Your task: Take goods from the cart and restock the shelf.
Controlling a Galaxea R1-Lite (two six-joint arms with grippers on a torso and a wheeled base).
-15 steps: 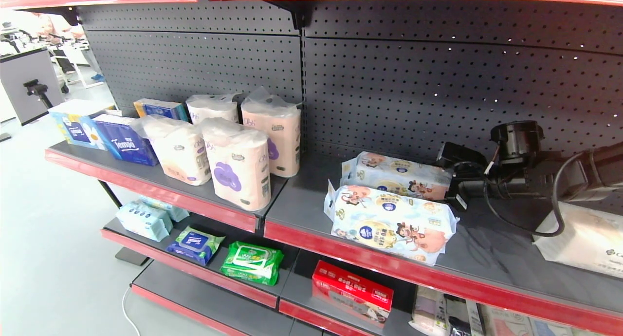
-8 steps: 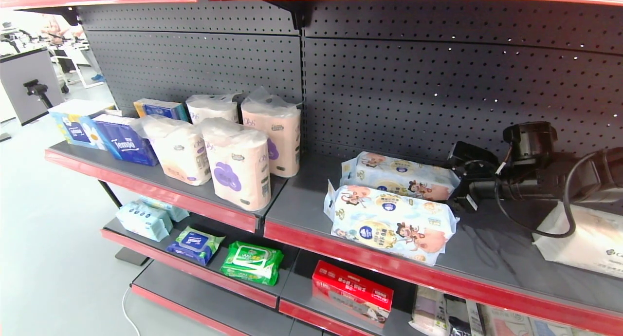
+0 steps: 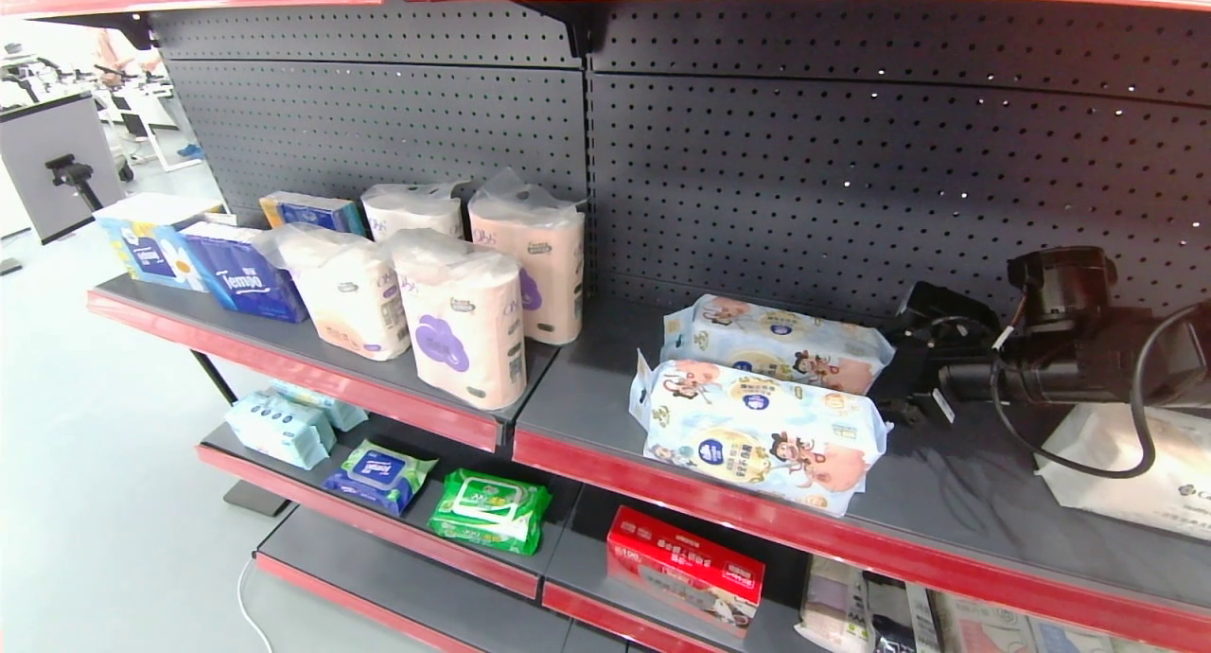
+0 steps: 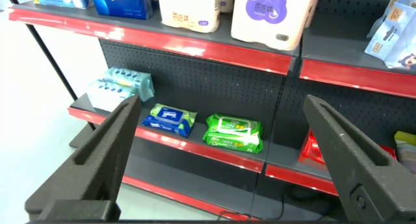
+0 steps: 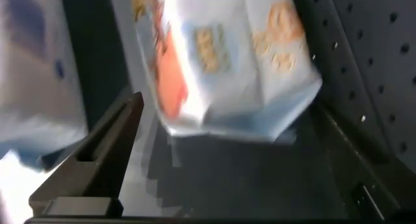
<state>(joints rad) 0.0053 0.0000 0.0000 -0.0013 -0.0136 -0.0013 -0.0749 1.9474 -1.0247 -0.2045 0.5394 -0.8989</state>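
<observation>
Shelf unit [image 3: 587, 388]: dark decks, red front edges, black pegboard back [image 3: 804, 180].

Middle deck, left bay: 4 wrapped toilet-roll packs [image 3: 464, 317] are stood upright in 2 rows. 2 blue tissue packs [image 3: 244, 279] are laid at the far left end.

Middle deck, right bay: 2 cartoon-printed packs are laid flat, one behind the other. The front pack [image 3: 757, 435] is set at the deck's edge. The rear pack [image 3: 776, 343] is placed close to the pegboard, just behind the front one.

A white pack [image 3: 1135, 464] is seen on the same deck at the far right, below the right arm.

Right gripper [image 3: 903, 374]: positioned just beside the rear pack's right end, fingers spread, nothing clamped. In the right wrist view the rear pack [image 5: 221, 62] is seen lying on the deck just beyond the spread fingers.

Left gripper [image 4: 221, 104]: jaws released and empty, held low and pointed at the lower decks.

Lower decks: a pale blue wipes pack [image 3: 280, 428], a green wipes pack [image 3: 490, 511] and a red box [image 3: 683, 566] are laid out.
</observation>
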